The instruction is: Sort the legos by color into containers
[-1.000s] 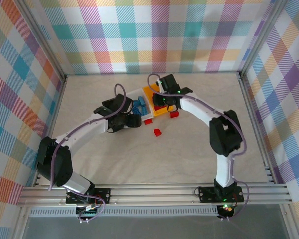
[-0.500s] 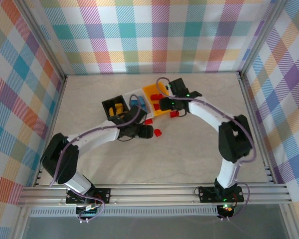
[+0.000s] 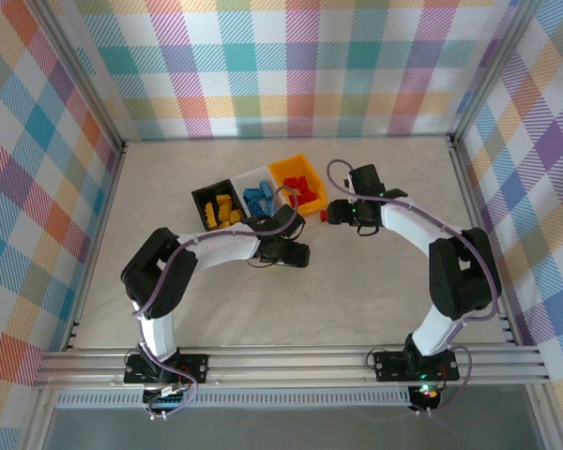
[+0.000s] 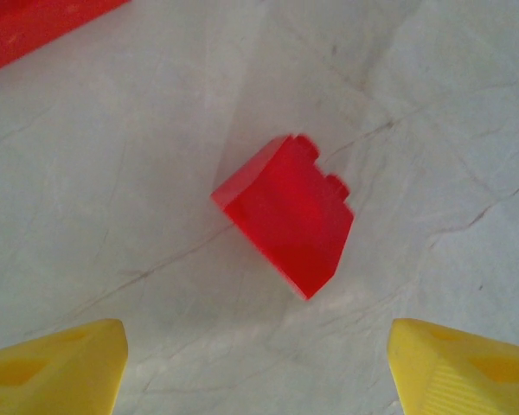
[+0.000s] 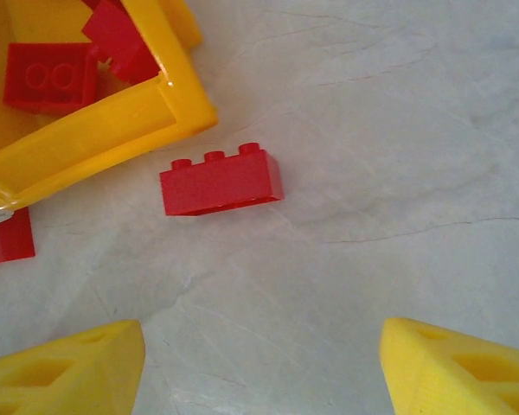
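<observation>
I can read no text, label, brand, number or sign in any of my views. The bricks (image 5: 221, 181) and the bin (image 5: 112, 130) look plain to me, and any lettering on the studs is too small to make out.

Red legos (image 4: 285, 216), orange-yellow container (image 5: 112, 121), plaid walls (image 3: 291, 66)

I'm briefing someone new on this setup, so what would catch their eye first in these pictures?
Brightest is the row far up the table: a black bin holding yellow bricks, a white bin holding blue bricks, an orange-yellow bin holding red bricks. Three loose red ones lie nearby, among them a sloped brick between the open jaws of the left gripper, and a long brick beside the orange-yellow bin's corner, ahead of the open right gripper.
</observation>
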Robot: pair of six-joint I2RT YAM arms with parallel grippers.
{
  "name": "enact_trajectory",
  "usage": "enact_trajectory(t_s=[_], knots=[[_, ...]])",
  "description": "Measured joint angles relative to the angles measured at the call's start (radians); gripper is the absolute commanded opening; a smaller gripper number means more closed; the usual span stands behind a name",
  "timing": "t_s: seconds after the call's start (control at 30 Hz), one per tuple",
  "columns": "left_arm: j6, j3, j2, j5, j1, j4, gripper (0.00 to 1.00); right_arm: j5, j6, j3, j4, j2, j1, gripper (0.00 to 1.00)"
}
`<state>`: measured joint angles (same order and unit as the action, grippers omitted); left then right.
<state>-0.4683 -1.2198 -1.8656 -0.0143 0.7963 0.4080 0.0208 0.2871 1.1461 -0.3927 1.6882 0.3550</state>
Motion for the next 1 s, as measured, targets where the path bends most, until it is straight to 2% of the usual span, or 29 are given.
enact_trajectory(t_s=[0.2, 0.33, 0.47, 0.53, 0.73, 0.8, 0.9, 1.0], knots=[[-0.015, -0.095, -0.092, 0.016, 0.0, 0.002, 0.79, -0.005, 0.0, -0.003, 0.012, 0.013, 0.002, 0.72], [-0.016, -0.128, -0.126, 0.034, 0.0, 0.023, 0.75, -0.008, 0.0, -0.011, 0.019, 0.017, 0.002, 0.72], [-0.018, -0.159, -0.148, 0.045, 0.0, 0.034, 0.66, -0.018, 0.001, -0.031, 0.037, 0.016, -0.003, 0.72], [-0.02, -0.168, -0.156, 0.058, 0.0, 0.044, 0.58, -0.026, 0.005, -0.046, 0.044, 0.014, -0.007, 0.72], [-0.018, -0.187, -0.167, 0.069, 0.0, 0.067, 0.43, -0.035, 0.013, -0.097, 0.056, -0.017, -0.009, 0.72], [-0.017, -0.191, -0.167, 0.068, 0.0, 0.065, 0.35, -0.039, 0.013, -0.103, 0.057, -0.032, -0.009, 0.72], [-0.014, -0.193, -0.167, 0.069, 0.0, 0.063, 0.29, -0.043, 0.017, -0.104, 0.064, -0.048, -0.009, 0.72], [-0.014, -0.193, -0.167, 0.069, 0.0, 0.063, 0.29, -0.052, 0.022, -0.106, 0.072, -0.05, -0.009, 0.72]])
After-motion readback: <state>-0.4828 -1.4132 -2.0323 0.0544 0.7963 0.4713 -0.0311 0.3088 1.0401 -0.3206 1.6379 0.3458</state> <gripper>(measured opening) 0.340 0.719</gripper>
